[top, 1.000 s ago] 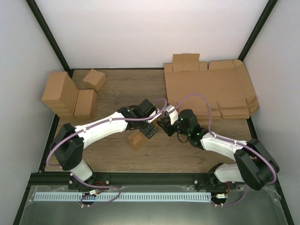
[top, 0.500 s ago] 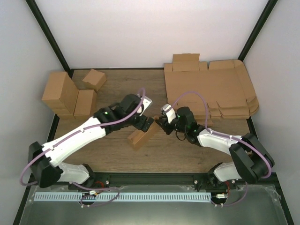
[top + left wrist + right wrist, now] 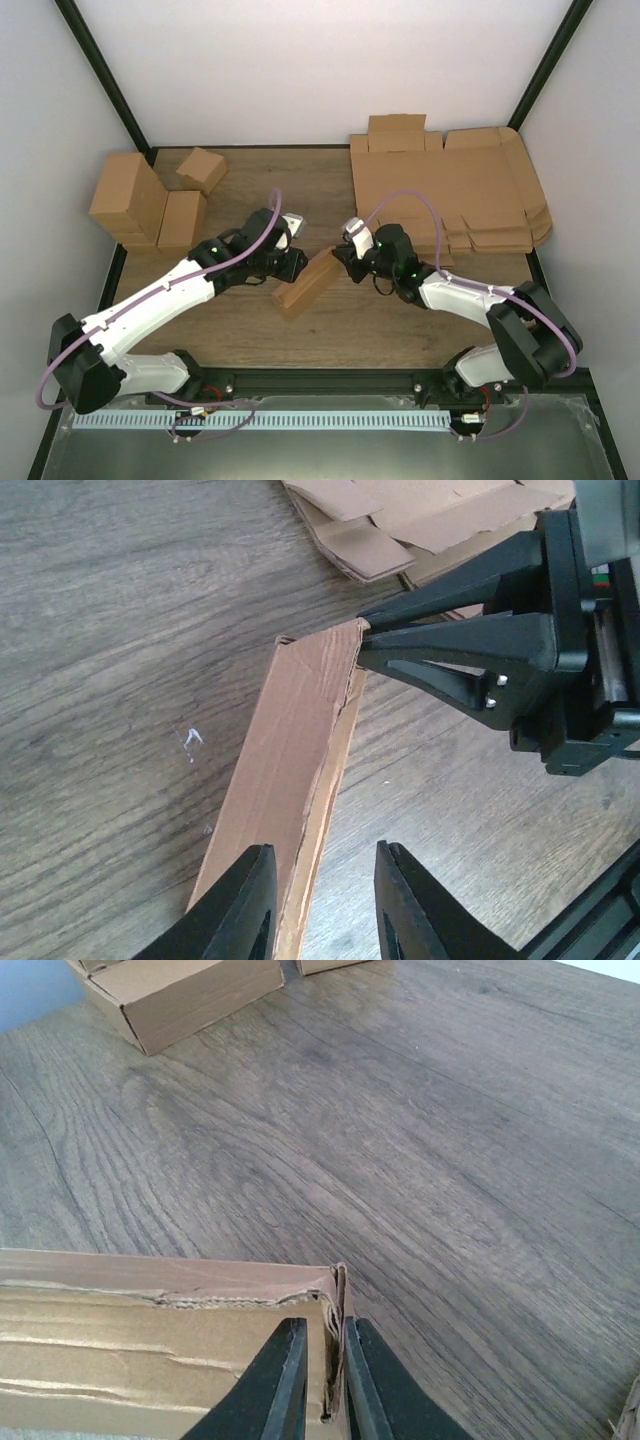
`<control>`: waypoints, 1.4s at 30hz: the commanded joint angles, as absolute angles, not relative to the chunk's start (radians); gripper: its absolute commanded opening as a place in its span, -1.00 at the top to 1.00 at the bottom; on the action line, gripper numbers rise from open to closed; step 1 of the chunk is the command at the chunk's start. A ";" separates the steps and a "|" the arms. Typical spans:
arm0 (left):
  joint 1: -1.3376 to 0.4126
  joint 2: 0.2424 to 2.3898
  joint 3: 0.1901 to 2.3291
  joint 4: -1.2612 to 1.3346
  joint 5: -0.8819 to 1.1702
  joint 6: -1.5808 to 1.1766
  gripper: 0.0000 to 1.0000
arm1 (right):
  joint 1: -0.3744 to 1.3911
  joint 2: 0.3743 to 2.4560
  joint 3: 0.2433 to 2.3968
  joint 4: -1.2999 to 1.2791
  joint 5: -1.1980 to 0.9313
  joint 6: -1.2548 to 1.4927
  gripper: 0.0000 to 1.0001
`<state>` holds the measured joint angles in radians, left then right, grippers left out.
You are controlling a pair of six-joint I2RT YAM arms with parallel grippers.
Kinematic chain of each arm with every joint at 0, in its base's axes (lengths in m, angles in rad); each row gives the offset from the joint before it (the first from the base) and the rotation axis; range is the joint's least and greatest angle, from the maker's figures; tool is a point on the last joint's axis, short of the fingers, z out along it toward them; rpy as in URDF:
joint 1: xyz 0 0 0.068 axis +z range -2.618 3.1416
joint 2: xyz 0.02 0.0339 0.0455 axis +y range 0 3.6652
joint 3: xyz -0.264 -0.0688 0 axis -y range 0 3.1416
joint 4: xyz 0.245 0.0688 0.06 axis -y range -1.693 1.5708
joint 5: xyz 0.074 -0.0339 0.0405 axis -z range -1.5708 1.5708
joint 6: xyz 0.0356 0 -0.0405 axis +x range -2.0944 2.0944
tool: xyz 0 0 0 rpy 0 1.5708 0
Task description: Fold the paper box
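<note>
Left claw narrowed, clear above the paper box edge; right claw pinches its corner.

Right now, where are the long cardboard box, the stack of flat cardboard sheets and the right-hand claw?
long cardboard box point(image 3: 308, 283): top view, middle of its upper face.
stack of flat cardboard sheets point(image 3: 440, 195): top view, middle of the uppermost sheet.
right gripper point(image 3: 322, 1335): right wrist view, between fingertips pinching the box's end.

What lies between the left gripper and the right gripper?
The long narrow brown cardboard box spans that stretch. The right gripper pinches its far corner and the left gripper hovers above the box, seen best in the left wrist view.
</note>
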<state>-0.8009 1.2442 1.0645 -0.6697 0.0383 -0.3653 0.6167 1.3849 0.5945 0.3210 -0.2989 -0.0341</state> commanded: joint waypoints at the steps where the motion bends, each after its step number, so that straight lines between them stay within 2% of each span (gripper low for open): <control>1: -0.781 1.235 1.039 -0.619 0.092 -0.395 0.45 | 0.611 1.413 0.644 0.334 -0.276 -0.053 0.74; 6: -0.738 1.229 0.989 -0.590 0.120 -0.398 0.51 | 0.611 1.427 0.654 0.330 -0.287 -0.058 0.84; 10: -0.707 1.227 0.959 -0.560 0.159 -0.402 0.71 | 0.610 1.428 0.654 0.326 -0.290 -0.061 0.98; 17: -0.694 1.245 0.923 -0.524 0.222 -0.397 0.92 | 0.611 1.427 0.612 0.344 -0.322 -0.076 0.99; 32: -0.694 1.276 0.806 -0.433 0.355 -0.408 0.93 | 0.614 1.475 0.499 0.441 -0.324 -0.022 0.99; 42: -0.695 1.262 0.807 -0.442 0.325 -0.405 0.92 | 0.640 1.498 0.499 0.390 -0.271 -0.025 0.99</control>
